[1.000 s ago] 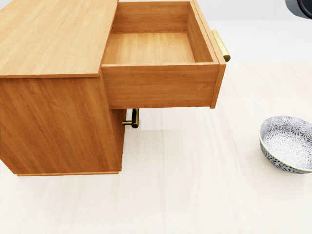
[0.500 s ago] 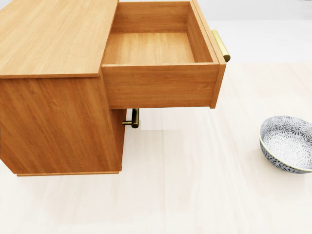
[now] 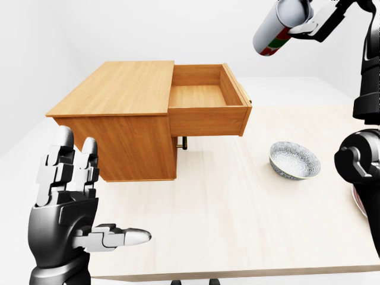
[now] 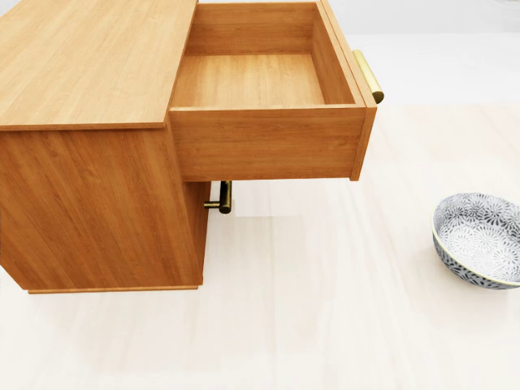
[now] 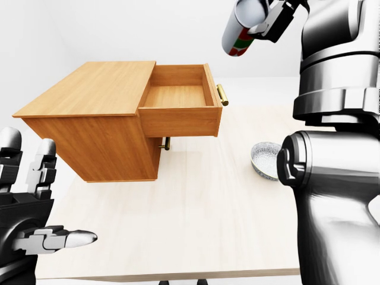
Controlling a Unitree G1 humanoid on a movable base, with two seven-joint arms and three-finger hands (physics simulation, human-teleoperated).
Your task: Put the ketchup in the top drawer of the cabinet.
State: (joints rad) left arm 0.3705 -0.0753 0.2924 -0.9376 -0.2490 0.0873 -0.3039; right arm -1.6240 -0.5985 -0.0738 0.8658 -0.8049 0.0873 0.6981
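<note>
The ketchup (image 3: 272, 32), a white bottle with a red and green label, hangs tilted high in the left-eye view, above and to the right of the cabinet. My right hand (image 3: 306, 22) is shut on its upper end. The wooden cabinet (image 4: 89, 73) stands on the table with its top drawer (image 4: 252, 81) pulled fully out. The drawer is empty and its brass handle (image 4: 368, 75) faces right. My left hand (image 3: 107, 190) is raised at the lower left, fingers spread and open, holding nothing.
A patterned grey bowl (image 4: 479, 240) sits on the pale table (image 4: 309, 325) to the right of the cabinet. The lower drawer's brass handle (image 4: 223, 197) pokes out beneath the open drawer. My right arm (image 5: 332, 178) fills the right side of the right-eye view.
A dark shape at the head view's top right corner a second ago is gone from that view. The cabinet, drawer and bowl have not moved.
</note>
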